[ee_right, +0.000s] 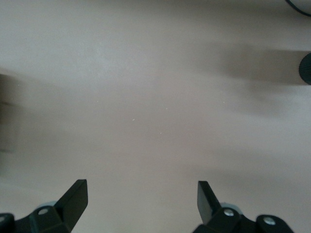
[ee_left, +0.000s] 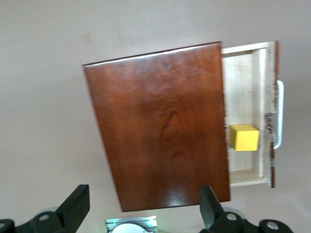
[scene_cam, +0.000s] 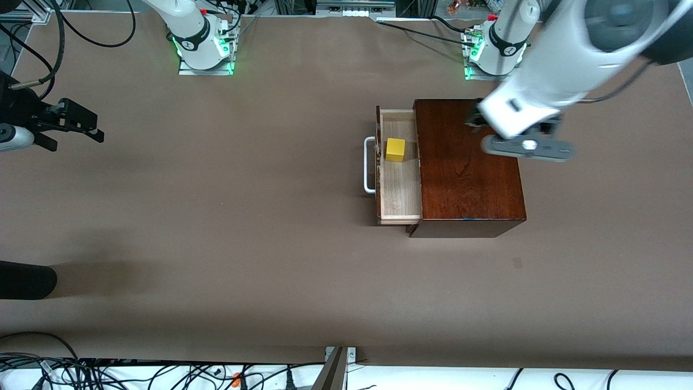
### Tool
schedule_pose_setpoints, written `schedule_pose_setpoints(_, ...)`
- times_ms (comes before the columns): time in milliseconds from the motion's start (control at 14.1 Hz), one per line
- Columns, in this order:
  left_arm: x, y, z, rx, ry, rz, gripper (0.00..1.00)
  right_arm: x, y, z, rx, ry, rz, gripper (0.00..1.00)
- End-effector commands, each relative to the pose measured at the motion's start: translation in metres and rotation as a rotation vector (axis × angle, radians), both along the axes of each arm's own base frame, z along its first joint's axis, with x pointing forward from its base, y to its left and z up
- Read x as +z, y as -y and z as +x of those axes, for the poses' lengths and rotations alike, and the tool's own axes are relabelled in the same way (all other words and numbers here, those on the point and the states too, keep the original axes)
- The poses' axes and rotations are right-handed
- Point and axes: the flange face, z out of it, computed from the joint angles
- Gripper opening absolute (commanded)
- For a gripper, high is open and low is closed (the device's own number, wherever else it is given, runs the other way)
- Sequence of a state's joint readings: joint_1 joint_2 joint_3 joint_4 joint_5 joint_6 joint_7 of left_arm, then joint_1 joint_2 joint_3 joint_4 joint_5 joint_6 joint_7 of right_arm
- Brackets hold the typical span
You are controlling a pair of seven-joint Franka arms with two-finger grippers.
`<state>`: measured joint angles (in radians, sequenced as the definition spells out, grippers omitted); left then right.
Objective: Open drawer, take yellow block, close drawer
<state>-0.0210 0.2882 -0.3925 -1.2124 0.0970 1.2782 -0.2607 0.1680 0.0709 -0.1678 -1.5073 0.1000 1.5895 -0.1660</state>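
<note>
The dark reddish-brown wooden box [scene_cam: 471, 162] stands toward the left arm's end of the table. Its drawer [scene_cam: 400, 189] is pulled out toward the right arm's end, showing the pale interior and the white handle [scene_cam: 369, 165]. The yellow block [scene_cam: 396, 149] lies in the drawer, in the part farther from the front camera. My left gripper [scene_cam: 476, 118] hangs open and empty over the box top. In the left wrist view the gripper [ee_left: 143, 208] looks down on the box [ee_left: 160, 126], the drawer [ee_left: 245, 82] and the block [ee_left: 244, 137]. My right gripper [scene_cam: 81, 123] waits open over bare table [ee_right: 146, 97], its own view [ee_right: 142, 199] showing nothing held.
The brown table [scene_cam: 216, 216] spreads between the box and the right gripper. A dark rounded object [scene_cam: 27, 280] juts in at the right arm's end, nearer the front camera. Cables [scene_cam: 108, 374] lie along the table's near edge. The arm bases [scene_cam: 203, 46] stand at the back.
</note>
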Motion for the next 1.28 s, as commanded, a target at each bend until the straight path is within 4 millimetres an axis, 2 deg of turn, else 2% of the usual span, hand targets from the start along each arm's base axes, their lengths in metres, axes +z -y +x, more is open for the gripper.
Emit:
schedule_pose_setpoints(0, 0.014, -0.046, -0.007, -0.038, 0.002, -0.037, 1.0, -0.017, -0.01, 0.005, 0.028, -0.042, 0.01, 1.0)
schedule_pose_setpoints(71, 0.016, -0.072, -0.008, -0.031, 0.007, -0.046, 1.0, -0.028, -0.025, 0.008, 0.048, -0.062, 0.006, 1.0)
schedule_pose_setpoints(142, 0.017, -0.09, -0.011, -0.024, 0.028, -0.066, 1.0, -0.029, -0.037, 0.008, 0.065, -0.063, 0.005, 1.0)
schedule_pose_setpoints(213, 0.015, -0.104, -0.014, -0.027, 0.062, -0.071, 1.0, -0.029, -0.049, 0.007, 0.086, -0.063, 0.004, 1.0)
schedule_pose_setpoints(354, 0.007, -0.129, -0.02, 0.017, 0.139, -0.064, 1.0, -0.033, -0.086, 0.004, 0.147, -0.062, -0.014, 1.0)
schedule_pose_setpoints(496, -0.002, -0.137, -0.019, 0.021, 0.166, -0.061, 1.0, -0.046, -0.107, 0.007, 0.191, -0.077, -0.016, 1.0)
schedule_pose_setpoints(638, -0.01, -0.137, -0.021, 0.036, 0.146, -0.055, 1.0, -0.06, -0.142, 0.006, 0.246, -0.094, -0.017, 1.0)
schedule_pose_setpoints(709, -0.009, -0.139, -0.017, 0.034, 0.149, -0.054, 1.0, -0.06, -0.167, 0.003, 0.286, -0.072, -0.017, 1.0)
schedule_pose_setpoints(780, -0.009, -0.137, -0.018, 0.03, 0.149, -0.055, 1.0, -0.06, -0.201, -0.001, 0.339, -0.034, -0.015, 1.0)
schedule_pose_setpoints(851, -0.007, -0.135, -0.02, 0.028, 0.144, -0.053, 1.0, -0.069, -0.237, -0.009, 0.397, -0.025, -0.022, 1.0)
schedule_pose_setpoints(993, -0.007, -0.137, -0.02, 0.024, 0.142, -0.055, 1.0, -0.078, -0.302, -0.038, 0.509, -0.034, -0.028, 1.0)
schedule_pose_setpoints(1063, -0.006, -0.136, -0.02, 0.019, 0.144, -0.055, 1.0, -0.103, -0.34, -0.055, 0.569, -0.073, -0.048, 1.0)
schedule_pose_setpoints(1134, -0.006, -0.135, -0.02, 0.018, 0.142, -0.055, 1.0, -0.117, -0.359, -0.06, 0.601, -0.08, -0.05, 1.0)
schedule_pose_setpoints(1205, -0.005, -0.134, -0.02, 0.016, 0.145, -0.056, 1.0, -0.118, -0.392, -0.076, 0.666, -0.051, -0.04, 1.0)
